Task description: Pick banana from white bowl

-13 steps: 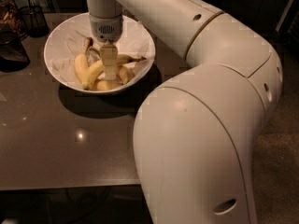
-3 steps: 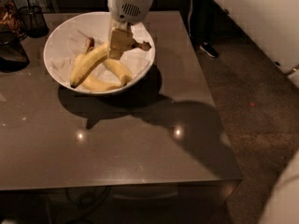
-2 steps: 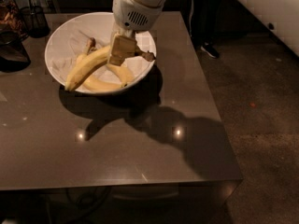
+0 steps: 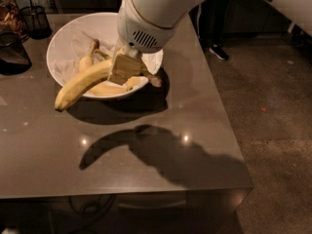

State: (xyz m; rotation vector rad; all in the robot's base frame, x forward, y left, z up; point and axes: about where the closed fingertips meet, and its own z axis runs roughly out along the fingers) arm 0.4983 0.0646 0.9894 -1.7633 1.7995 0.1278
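My gripper (image 4: 126, 67) is shut on the long curved yellow banana (image 4: 80, 84) near its brownish stem end (image 4: 154, 79). It holds the banana up in the air over the front rim of the white bowl (image 4: 66, 33), and the banana's dark tip points down to the left, past the rim. The banana and my arm cast a shadow on the table in front of the bowl. The bowl has crumpled white paper inside and still holds shorter yellow bananas (image 4: 87, 60), partly hidden behind the lifted one.
The bowl stands on a dark brown table (image 4: 112, 160) whose right edge and front edge are close by. A dark wire basket (image 4: 35, 19) and dark containers (image 4: 12, 52) stand at the back left. The floor lies to the right.
The gripper has risen toward the camera with the long banana in it. The banana has left the bowl and now hangs above the bowl's front rim.
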